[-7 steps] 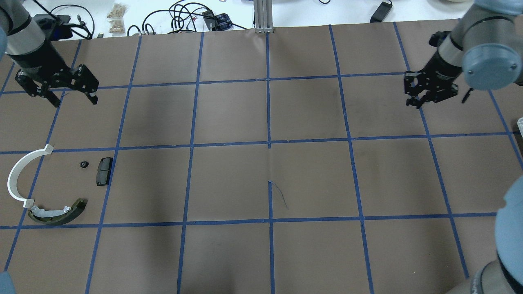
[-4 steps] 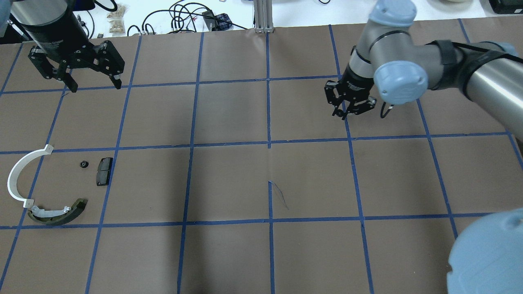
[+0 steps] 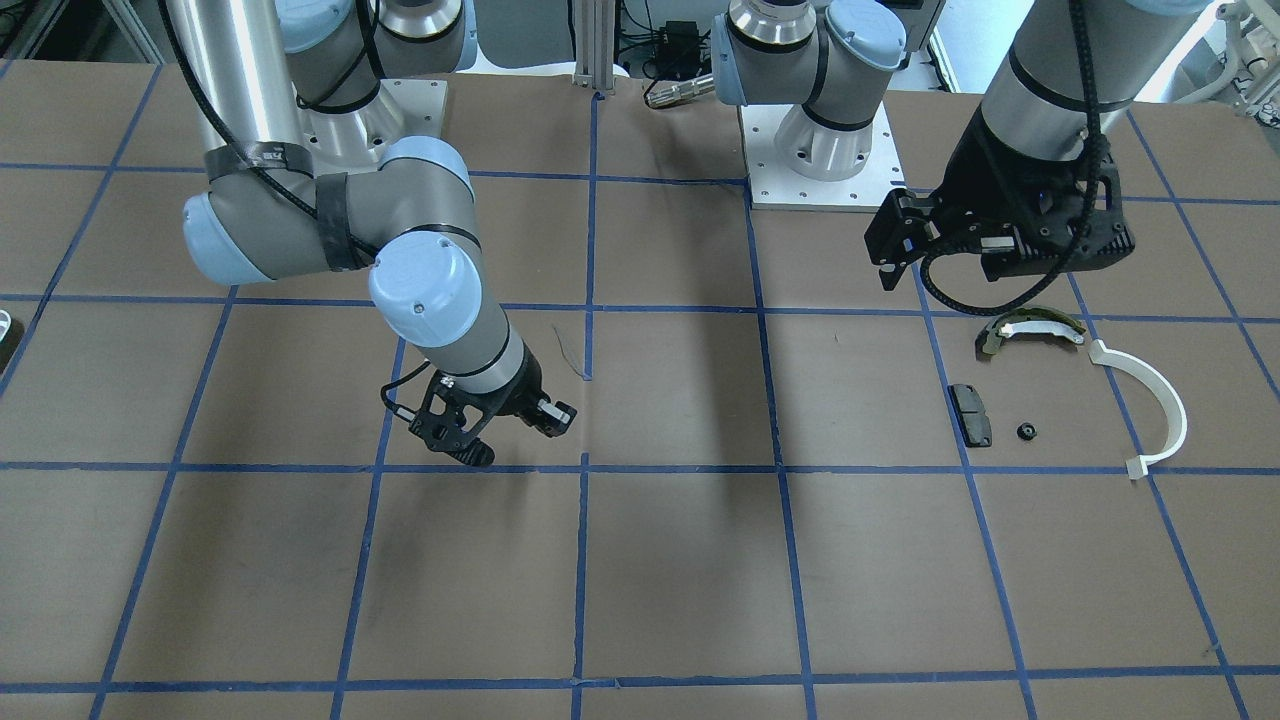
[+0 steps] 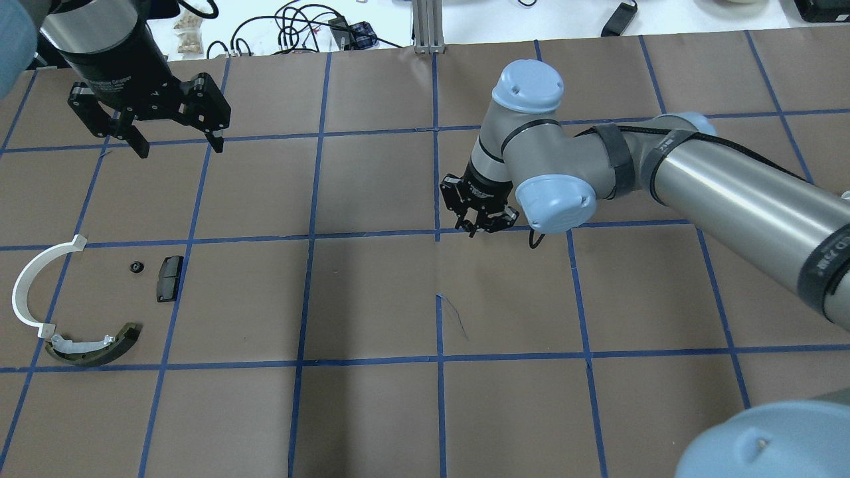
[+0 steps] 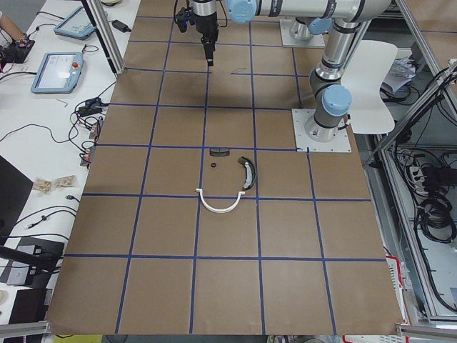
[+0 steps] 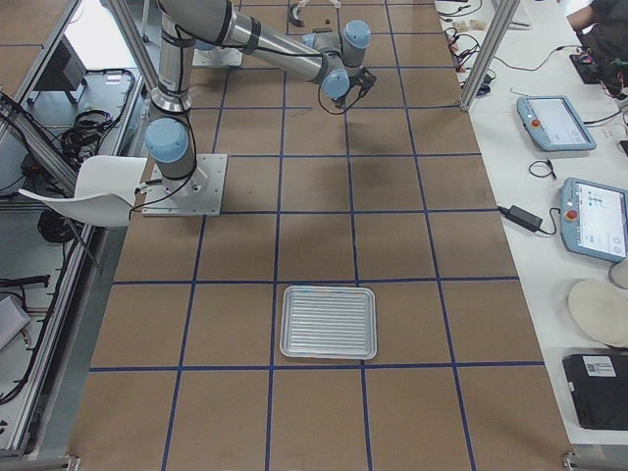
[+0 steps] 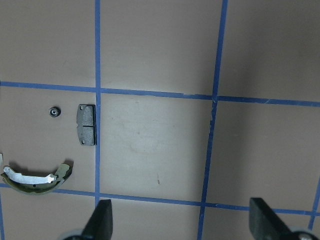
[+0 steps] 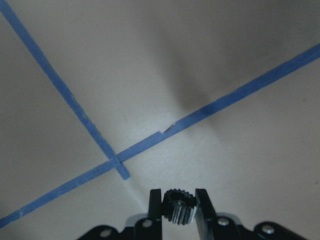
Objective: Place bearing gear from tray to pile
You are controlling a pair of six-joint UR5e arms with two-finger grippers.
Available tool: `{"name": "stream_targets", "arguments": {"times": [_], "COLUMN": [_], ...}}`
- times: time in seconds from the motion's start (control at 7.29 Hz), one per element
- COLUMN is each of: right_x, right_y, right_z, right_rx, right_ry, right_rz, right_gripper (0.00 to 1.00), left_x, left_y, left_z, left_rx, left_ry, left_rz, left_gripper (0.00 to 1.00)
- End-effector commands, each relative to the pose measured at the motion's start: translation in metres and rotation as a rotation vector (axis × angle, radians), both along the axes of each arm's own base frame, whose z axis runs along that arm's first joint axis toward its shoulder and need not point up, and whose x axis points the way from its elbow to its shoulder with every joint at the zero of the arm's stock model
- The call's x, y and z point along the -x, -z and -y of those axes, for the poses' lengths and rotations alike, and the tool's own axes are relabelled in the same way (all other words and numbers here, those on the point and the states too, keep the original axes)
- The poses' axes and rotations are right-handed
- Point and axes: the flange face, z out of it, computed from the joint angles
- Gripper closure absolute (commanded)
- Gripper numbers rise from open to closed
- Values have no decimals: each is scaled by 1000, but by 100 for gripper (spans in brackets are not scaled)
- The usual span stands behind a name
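You see the right tool (image 4: pixel 473 228) clenched on the gear (image 8: pixel 178 206), above the middle of the surface (image 4: pixel 372 299), well apart from the pile (image 4: pixel 169 279). The left tool (image 4: pixel 180 150) hangs released, near the pile.

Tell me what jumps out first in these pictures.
The right arm stretches over the table's middle, its right hand shut on a small toothed gear. On the robot's left lies the pile, a white arc, olive shoe and black pad, with the open left hand hovering high nearby.
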Motion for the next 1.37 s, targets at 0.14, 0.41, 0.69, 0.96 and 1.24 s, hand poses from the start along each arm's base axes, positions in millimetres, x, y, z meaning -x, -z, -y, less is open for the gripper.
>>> {"name": "stream_targets", "arguments": {"times": [0.14,0.41,0.69,0.96,1.24], "right_x": [-47,-59,-65,-59,1], "right_y": [22,39,37,13,-27], "right_z": [-21,-22,-25,-13,17], "right_rx": [-6,-17,-10,35,110], "right_ry": [-11,11,22,37,88], "right_rz": [38,62,64,70,65], "right_gripper": [96,66,13,0,0], "left_x": [12,10,11,11,19], "left_y": [0,4,7,7,23], "left_z": [2,-1,-1,-1,6], "left_rx": [37,28,24,26,-4], "left_ry": [-3,3,4,1,-48], "left_rz": [-125,-97,-97,-99,-107], "left_gripper": [4,0,0,0,0]}}
